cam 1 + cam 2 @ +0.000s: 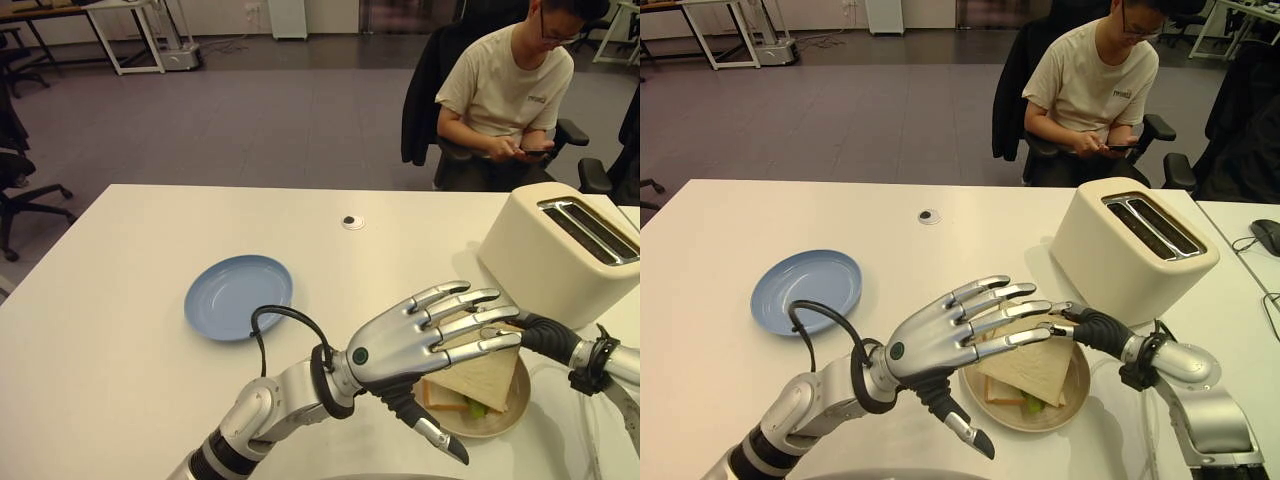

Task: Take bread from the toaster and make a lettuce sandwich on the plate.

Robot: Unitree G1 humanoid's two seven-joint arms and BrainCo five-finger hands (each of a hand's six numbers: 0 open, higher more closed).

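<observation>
A sandwich sits on a small tan plate [1012, 414] near the table's front right. Its top bread slice [1035, 370] lies tilted over green lettuce [1036, 404] and a lower slice. My silver left hand [950, 335] hovers open well above the sandwich's left side, with its fingers spread flat and pointing right. My right hand [1090, 325] comes in from the right at the top slice's far corner, close to the left fingertips. The cream toaster [1130, 255] stands right behind the plate, and its two slots look dark.
A blue plate [805, 290] with nothing on it lies to the left of the middle. A small round grommet [929, 216] sits in the tabletop further back. The table's right edge runs just beyond the toaster.
</observation>
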